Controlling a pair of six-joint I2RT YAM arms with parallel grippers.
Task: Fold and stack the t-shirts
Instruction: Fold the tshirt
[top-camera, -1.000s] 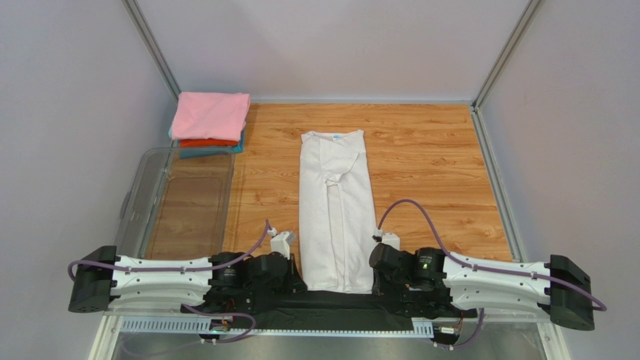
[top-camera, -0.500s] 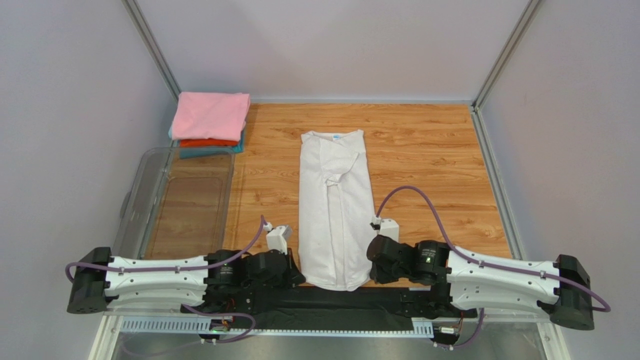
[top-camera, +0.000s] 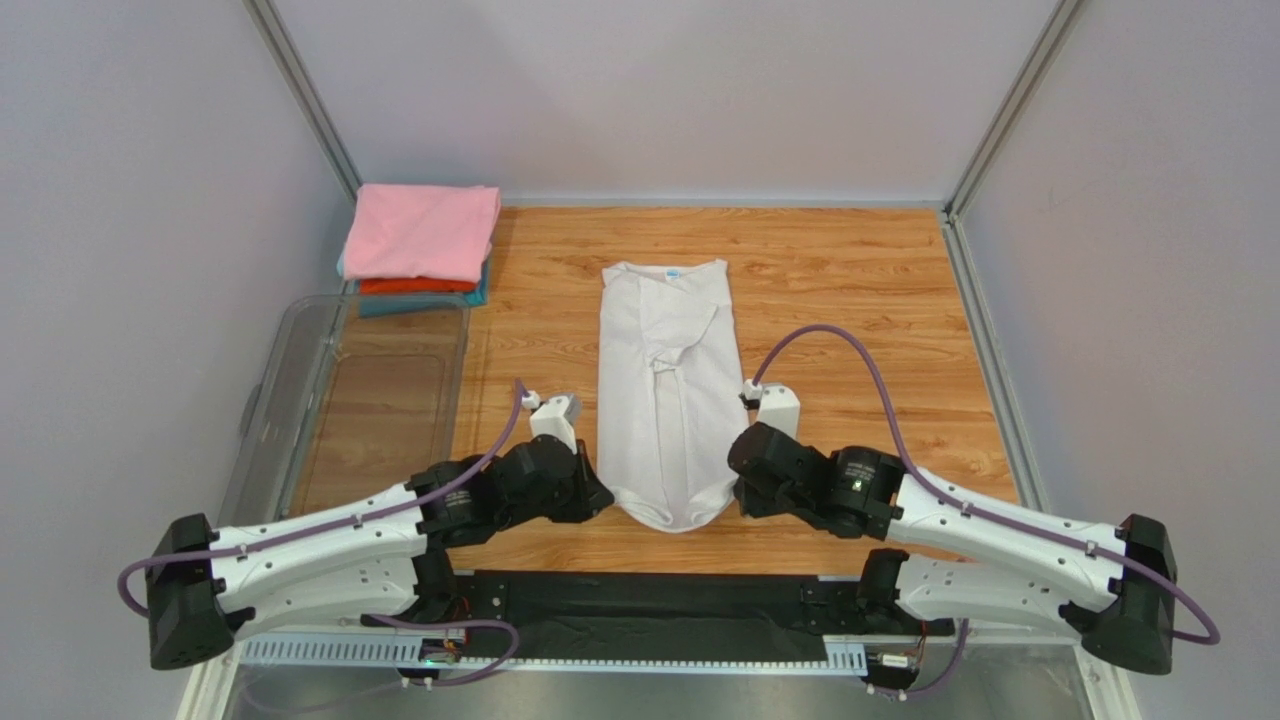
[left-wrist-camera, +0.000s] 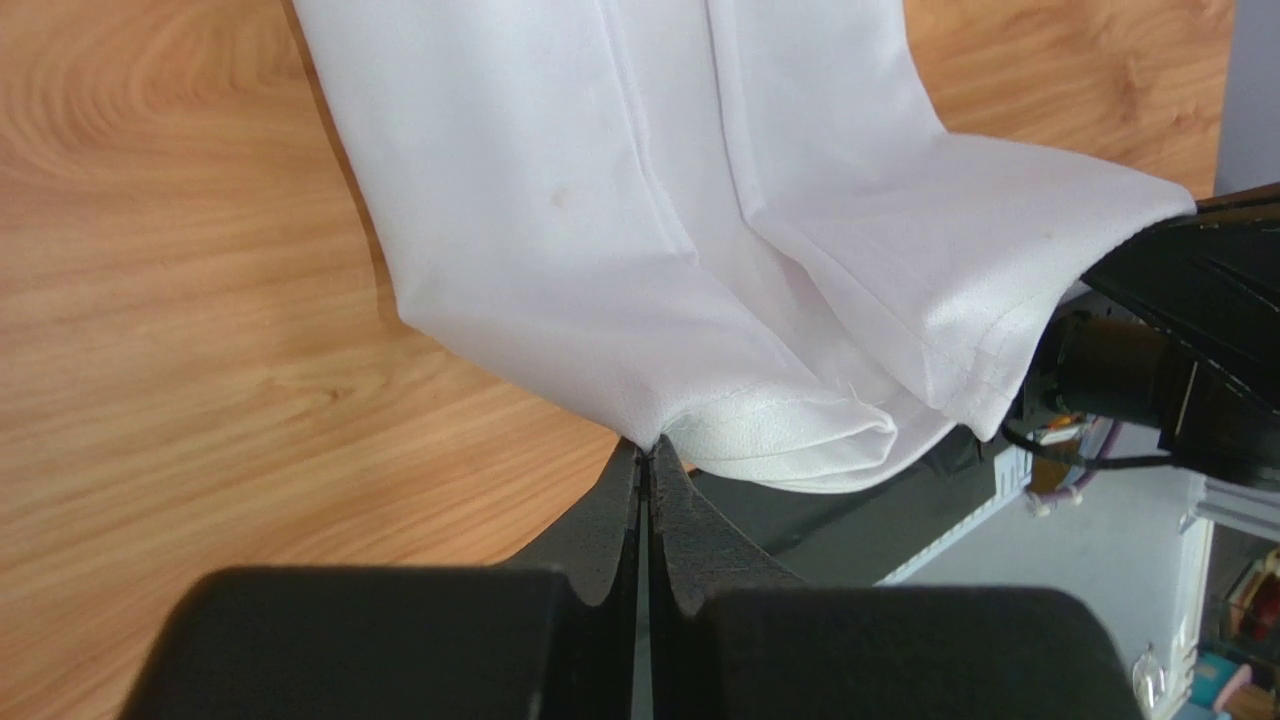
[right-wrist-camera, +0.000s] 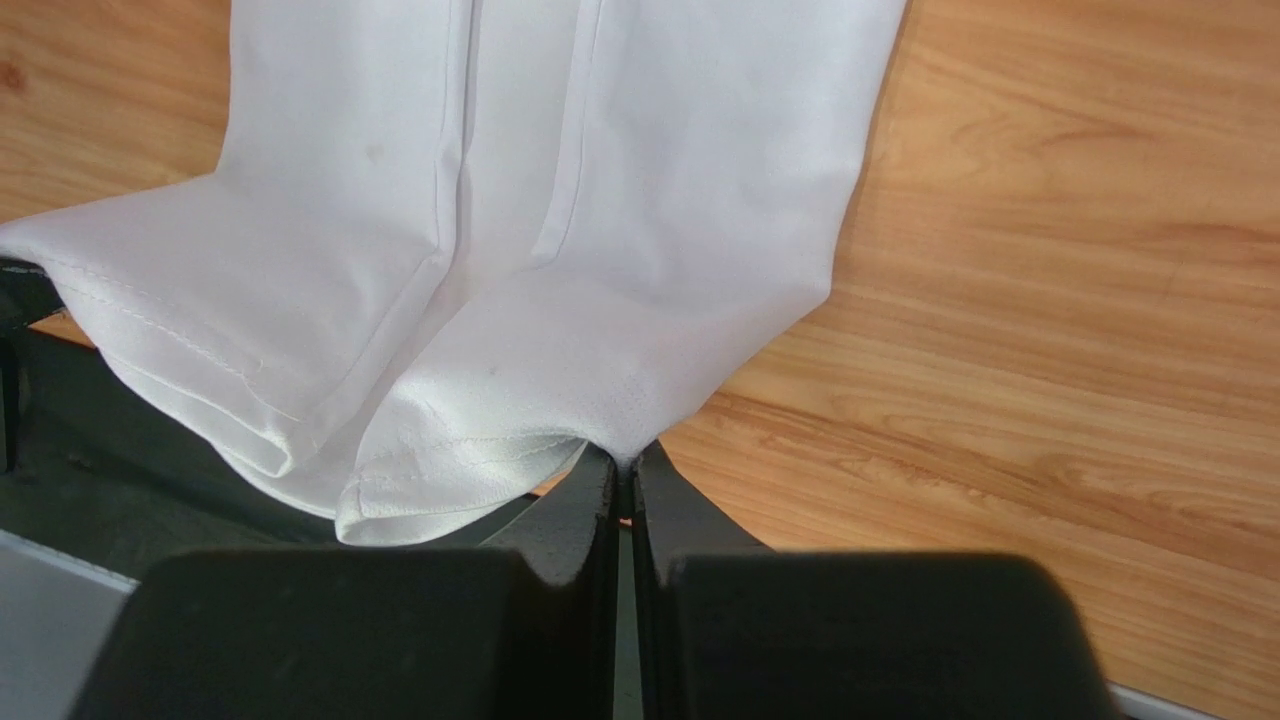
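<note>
Two clamps | left gripper (left-wrist-camera: 646, 450) pinching white t-shirt's (top-camera: 669, 375) near-left hem corner | right gripper (right-wrist-camera: 624, 455) pinching near-right corner | hem off table (top-camera: 872, 300)

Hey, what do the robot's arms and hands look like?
The left arm and right arm share white link shells, black joints and black bases. A purple cable runs along each. The left hand and right hand have thin, flat black fingers.

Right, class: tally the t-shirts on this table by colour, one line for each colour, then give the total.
white t-shirt: 1
pink t-shirt: 1
orange-red t-shirt: 1
teal t-shirt: 1
Total: 4
</note>
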